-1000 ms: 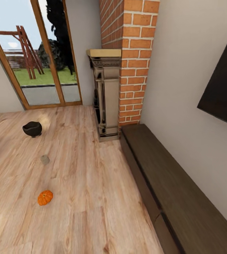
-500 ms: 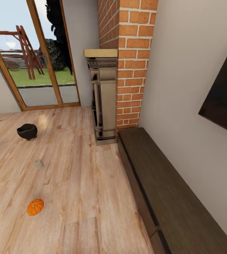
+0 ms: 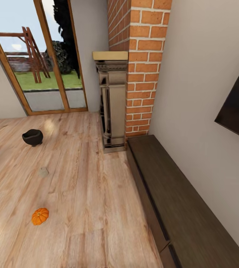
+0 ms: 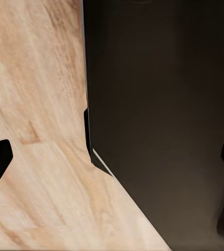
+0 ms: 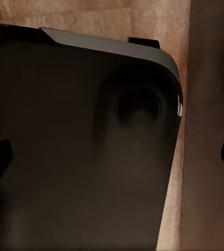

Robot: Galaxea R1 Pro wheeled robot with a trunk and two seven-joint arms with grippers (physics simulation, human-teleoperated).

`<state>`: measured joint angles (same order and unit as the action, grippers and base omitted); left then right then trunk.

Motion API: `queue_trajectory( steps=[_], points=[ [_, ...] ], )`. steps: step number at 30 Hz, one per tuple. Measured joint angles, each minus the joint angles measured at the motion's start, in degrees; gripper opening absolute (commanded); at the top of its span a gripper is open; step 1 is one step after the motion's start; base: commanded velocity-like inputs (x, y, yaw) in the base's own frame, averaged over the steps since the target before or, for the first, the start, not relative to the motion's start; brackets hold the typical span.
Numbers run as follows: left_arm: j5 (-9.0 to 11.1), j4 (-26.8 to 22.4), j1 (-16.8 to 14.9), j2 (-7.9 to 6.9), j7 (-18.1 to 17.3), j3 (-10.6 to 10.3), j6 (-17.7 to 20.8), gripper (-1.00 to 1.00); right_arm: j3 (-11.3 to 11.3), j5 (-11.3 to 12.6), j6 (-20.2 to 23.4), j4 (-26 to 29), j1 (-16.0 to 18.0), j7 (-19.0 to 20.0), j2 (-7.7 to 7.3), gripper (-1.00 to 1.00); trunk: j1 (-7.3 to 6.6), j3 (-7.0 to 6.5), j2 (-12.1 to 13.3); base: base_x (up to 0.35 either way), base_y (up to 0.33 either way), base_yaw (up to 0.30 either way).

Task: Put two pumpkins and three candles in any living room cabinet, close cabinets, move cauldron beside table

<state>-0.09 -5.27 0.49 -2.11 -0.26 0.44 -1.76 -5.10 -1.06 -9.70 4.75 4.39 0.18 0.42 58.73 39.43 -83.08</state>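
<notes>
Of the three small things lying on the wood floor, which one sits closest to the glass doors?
The black round cauldron; the small grey-beige candle and the orange ribbed pumpkin lie successively farther from the glass doors.

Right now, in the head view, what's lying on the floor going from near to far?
pumpkin → small grey-beige object, too small to identify → cauldron → glass patio door
</notes>
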Motion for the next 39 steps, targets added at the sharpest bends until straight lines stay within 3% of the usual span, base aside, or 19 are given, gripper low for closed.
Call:
queue_trajectory(
  steps=[11, 29, 39],
  points=[
    [0.0, 0.0, 0.0, 0.0, 0.0, 0.0, 0.0, 1.0, 0.0, -0.1, 0.0, 0.0, 0.0, 0.0, -0.06, 1.0, 0.0, 0.36, 0.0, 0.0, 0.0, 0.233],
    [-0.1, 0.1, 0.0, 0.0, -0.2, -0.1, 0.0, 1.0, 0.0, -0.2, 0.0, 0.0, 0.0, 0.1, -0.17, 1.0, 0.0, 0.39, 0.0, 0.266, 0.0, 0.006],
    [0.0, 0.1, 0.0, 0.0, -0.1, 0.0, 0.0, 1.0, -0.1, -0.2, 0.1, 0.0, 0.0, 0.0, -0.34, 1.0, 0.0, 0.39, 0.0, 0.0, 0.0, 0.0]
  ],
)
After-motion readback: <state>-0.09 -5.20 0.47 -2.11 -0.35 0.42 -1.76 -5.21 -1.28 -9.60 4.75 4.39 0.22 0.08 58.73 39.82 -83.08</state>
